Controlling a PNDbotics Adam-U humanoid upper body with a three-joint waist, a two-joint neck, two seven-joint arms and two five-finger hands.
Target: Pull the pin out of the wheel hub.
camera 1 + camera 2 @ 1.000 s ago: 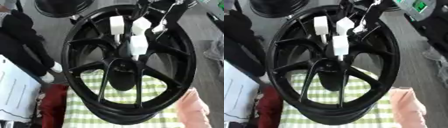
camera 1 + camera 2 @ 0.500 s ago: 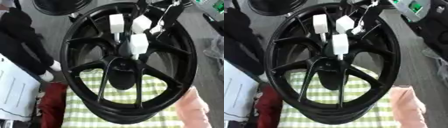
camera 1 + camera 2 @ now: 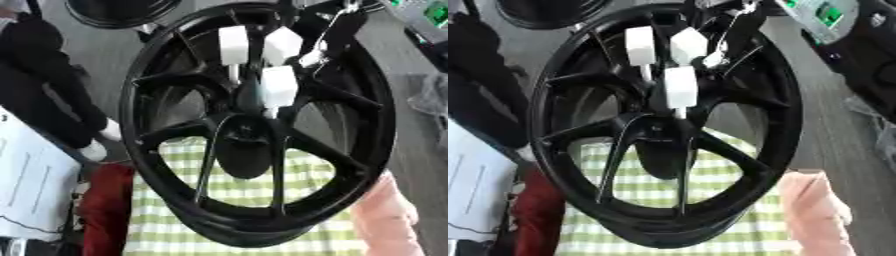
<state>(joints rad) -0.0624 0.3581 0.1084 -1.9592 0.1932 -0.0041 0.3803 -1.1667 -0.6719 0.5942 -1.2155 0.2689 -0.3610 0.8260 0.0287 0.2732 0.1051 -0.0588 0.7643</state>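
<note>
A black spoked wheel hub [image 3: 350, 165] faces me over a green-and-white checked cloth [image 3: 245, 190]. Three white blocks stand on thin stems in front of its centre: one upper left [image 3: 234, 45], one upper right [image 3: 282, 44] and one lower [image 3: 278, 85]. The lower block's thin pale stem [image 3: 271, 112] runs down toward the hub's centre. My right hand [image 3: 313, 56], black with pale parts, comes in from the upper right and lies against the upper right block. Its hold on the block is hidden. My left hand is out of view.
A person's black trouser legs end in white shoes at the wheel's left rim. A white sheet [image 3: 26, 190] and something red [image 3: 105, 205] lie lower left, a pink thing [image 3: 385, 215] lower right. A second black wheel [image 3: 122, 10] stands behind.
The lower white block sits slightly higher than one second ago. My right hand stays at the upper right block, and the wheel has moved slightly.
</note>
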